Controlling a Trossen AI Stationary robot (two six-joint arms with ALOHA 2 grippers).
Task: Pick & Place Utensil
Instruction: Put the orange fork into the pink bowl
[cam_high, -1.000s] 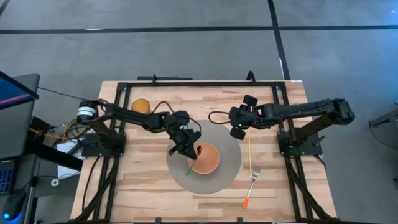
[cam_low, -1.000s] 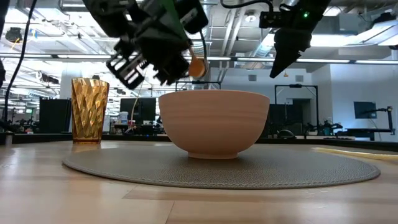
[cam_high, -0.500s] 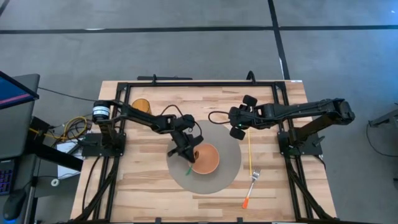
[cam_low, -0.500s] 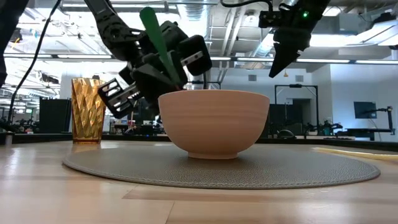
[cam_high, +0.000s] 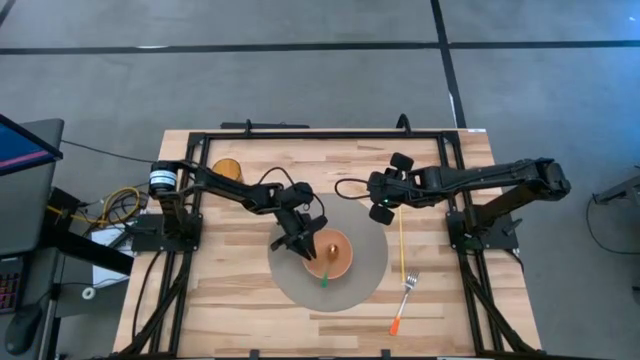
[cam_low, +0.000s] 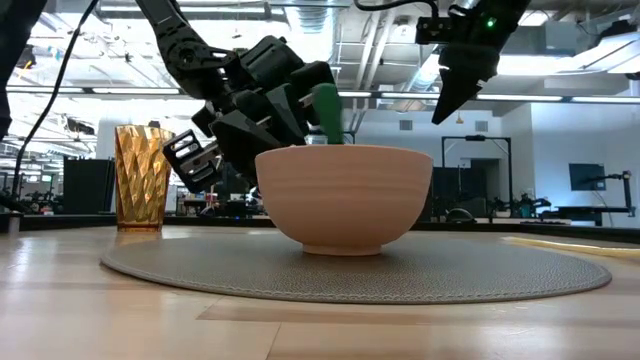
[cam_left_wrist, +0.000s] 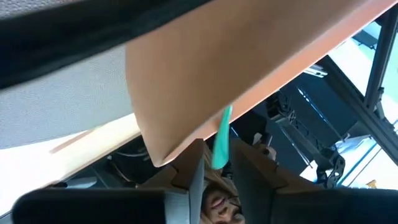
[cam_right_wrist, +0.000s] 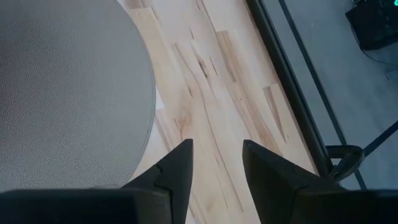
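Observation:
A tan bowl (cam_high: 330, 258) (cam_low: 343, 195) stands on a round grey mat (cam_high: 365, 272). A utensil with a green handle (cam_high: 323, 280) lies in the bowl. Its brown head (cam_high: 333, 244) is inside, and the handle leans on the near rim and sticks up past it (cam_low: 326, 110). My left gripper (cam_high: 302, 246) (cam_left_wrist: 216, 167) is low at the bowl's left rim, open. In the left wrist view the green handle (cam_left_wrist: 221, 138) shows beyond the gap between the fingers. My right gripper (cam_high: 380, 211) (cam_right_wrist: 214, 155) hangs open above the table, past the mat's far right edge.
An amber faceted cup (cam_high: 227, 170) (cam_low: 139, 178) stands at the table's far left. A fork with an orange handle (cam_high: 403, 300) and a thin yellow stick (cam_high: 401, 250) lie on the wood right of the mat. Black frame rails (cam_high: 330, 135) border the table.
The left gripper came down to the bowl's left rim with the utensil. The utensil then swung away from the fingers into the bowl. Its green end now points toward the near edge instead of lying beside the gripper. The right arm kept still.

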